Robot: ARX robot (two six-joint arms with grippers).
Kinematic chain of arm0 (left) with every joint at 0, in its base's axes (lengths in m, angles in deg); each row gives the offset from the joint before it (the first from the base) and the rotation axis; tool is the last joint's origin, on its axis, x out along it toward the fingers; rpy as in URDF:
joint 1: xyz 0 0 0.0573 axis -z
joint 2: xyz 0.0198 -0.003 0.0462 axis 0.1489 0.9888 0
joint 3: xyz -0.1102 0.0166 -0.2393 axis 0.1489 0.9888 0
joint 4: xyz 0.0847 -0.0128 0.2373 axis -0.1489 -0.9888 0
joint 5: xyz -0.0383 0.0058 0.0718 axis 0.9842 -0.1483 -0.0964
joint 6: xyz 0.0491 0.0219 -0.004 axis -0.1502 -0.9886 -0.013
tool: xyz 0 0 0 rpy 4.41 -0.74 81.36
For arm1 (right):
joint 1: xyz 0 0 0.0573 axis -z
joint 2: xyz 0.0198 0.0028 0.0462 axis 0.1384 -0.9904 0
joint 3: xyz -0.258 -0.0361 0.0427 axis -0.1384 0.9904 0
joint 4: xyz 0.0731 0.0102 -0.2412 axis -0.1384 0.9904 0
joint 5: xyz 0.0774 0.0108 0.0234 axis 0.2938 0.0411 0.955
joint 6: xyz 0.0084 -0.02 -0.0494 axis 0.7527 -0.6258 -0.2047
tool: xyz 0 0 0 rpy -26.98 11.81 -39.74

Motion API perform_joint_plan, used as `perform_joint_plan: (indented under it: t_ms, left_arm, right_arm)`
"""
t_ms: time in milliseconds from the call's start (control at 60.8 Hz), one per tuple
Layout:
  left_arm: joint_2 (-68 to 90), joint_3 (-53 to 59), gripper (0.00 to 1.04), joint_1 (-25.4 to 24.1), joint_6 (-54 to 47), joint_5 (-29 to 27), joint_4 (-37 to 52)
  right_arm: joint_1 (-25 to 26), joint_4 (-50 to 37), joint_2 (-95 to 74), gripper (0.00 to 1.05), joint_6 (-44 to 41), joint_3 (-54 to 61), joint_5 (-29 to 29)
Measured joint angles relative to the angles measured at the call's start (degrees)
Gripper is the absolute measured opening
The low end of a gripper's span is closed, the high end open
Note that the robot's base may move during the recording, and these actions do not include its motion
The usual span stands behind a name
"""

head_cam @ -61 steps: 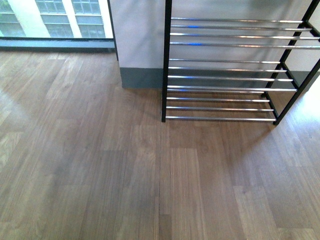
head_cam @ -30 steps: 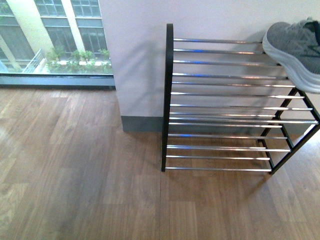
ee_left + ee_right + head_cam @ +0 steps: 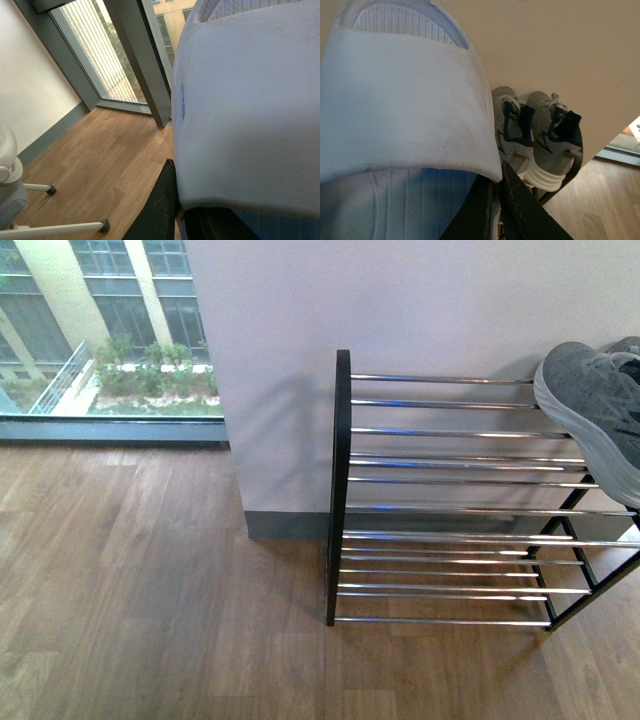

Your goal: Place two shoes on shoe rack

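Observation:
The shoe rack (image 3: 340, 490), black-framed with chrome bars, stands against the wall at the right of the front view. One grey sneaker (image 3: 595, 410) rests on its top tier at the right edge. Neither arm shows there. The right wrist view shows both grey sneakers (image 3: 512, 130) (image 3: 555, 135) side by side against the wall. My right gripper (image 3: 495, 210) is shut on the strap edge of a pale blue slide slipper (image 3: 400, 100). My left gripper (image 3: 175, 215) is shut on another pale blue slide slipper (image 3: 250, 110), which fills most of that view.
Wooden floor (image 3: 150, 590) spreads left of and in front of the rack. A floor-length window (image 3: 100, 330) is at the far left, beside a white wall (image 3: 400, 300). A white chair base with castors (image 3: 30, 200) stands on the floor in the left wrist view.
The front view has shifted upward: the rack now sits lower in the picture, and the grey sneaker on its top tier has come into view and shows more fully.

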Motion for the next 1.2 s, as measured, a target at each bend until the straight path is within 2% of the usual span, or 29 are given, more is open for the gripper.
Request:
perform_joint_plan:
  t_ms: [411, 461, 510, 625, 724, 872, 954, 1069, 1201]
  left_arm:
    - [0.0, 0.0, 0.02, 0.0, 0.0, -0.3, 0.0]
    - [0.0, 0.0, 0.02, 0.0, 0.0, -0.3, 0.0]
    - [0.0, 0.0, 0.02, 0.0, 0.0, -0.3, 0.0]
    - [0.0, 0.0, 0.02, 0.0, 0.0, -0.3, 0.0]
    - [0.0, 0.0, 0.02, 0.0, 0.0, -0.3, 0.0]
    - [0.0, 0.0, 0.02, 0.0, 0.0, -0.3, 0.0]
    - [0.0, 0.0, 0.02, 0.0, 0.0, -0.3, 0.0]
    - [0.0, 0.0, 0.02, 0.0, 0.0, -0.3, 0.0]
    - [0.0, 0.0, 0.02, 0.0, 0.0, -0.3, 0.0]
  right_arm:
    - [0.0, 0.0, 0.1, 0.01, 0.0, 0.0, 0.4]
    - [0.6, -2.1, -0.9, 0.01, 0.7, 0.5, 3.1]
    - [1.5, -7.8, -2.3, 0.01, 2.7, 1.4, 9.2]
    - [-0.9, -8.8, -2.5, 0.01, 4.3, 1.4, 10.4]
    - [-6.5, -7.2, -4.4, 0.01, 5.6, 0.2, 5.8]
    - [-18.5, -14.8, -16.0, 0.01, 5.7, -3.3, -4.3]
    - [-22.9, -19.2, -23.1, 0.01, 5.6, -5.5, -7.9]
    - [-27.0, -24.9, -33.8, 0.01, 5.5, -9.4, -11.8]
    - [-29.1, -29.1, -45.2, 0.01, 5.0, -14.1, -15.1]
